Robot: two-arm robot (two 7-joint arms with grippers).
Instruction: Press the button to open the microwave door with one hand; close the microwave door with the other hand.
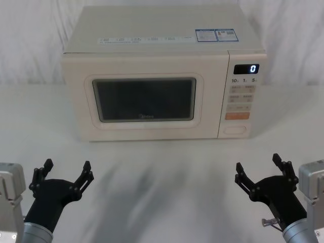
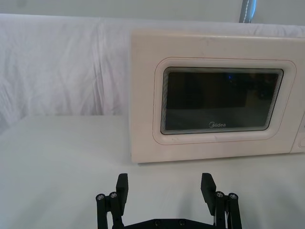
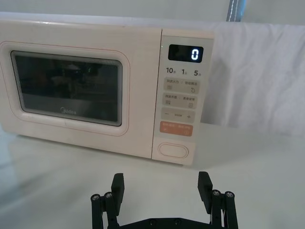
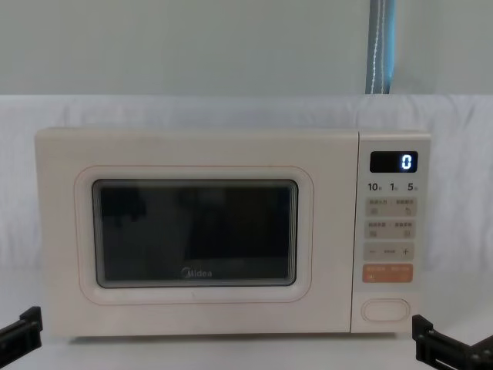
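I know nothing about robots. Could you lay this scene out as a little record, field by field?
Appliance: cream microwave on a white-covered table
Door: microwave door shut
Display: reads 0
Open button: wide cream button at the panel's bottom, untouched
Left gripper: open, low near the table's front, left of the door
Right gripper: open, low, in front of the panel

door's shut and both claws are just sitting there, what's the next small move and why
Probably reach the right claw forward toward the button. The microwave door is closed, the button sits at the panel's bottom on that arm's side, and both claws, the left claw too, hang open short of the microwave.
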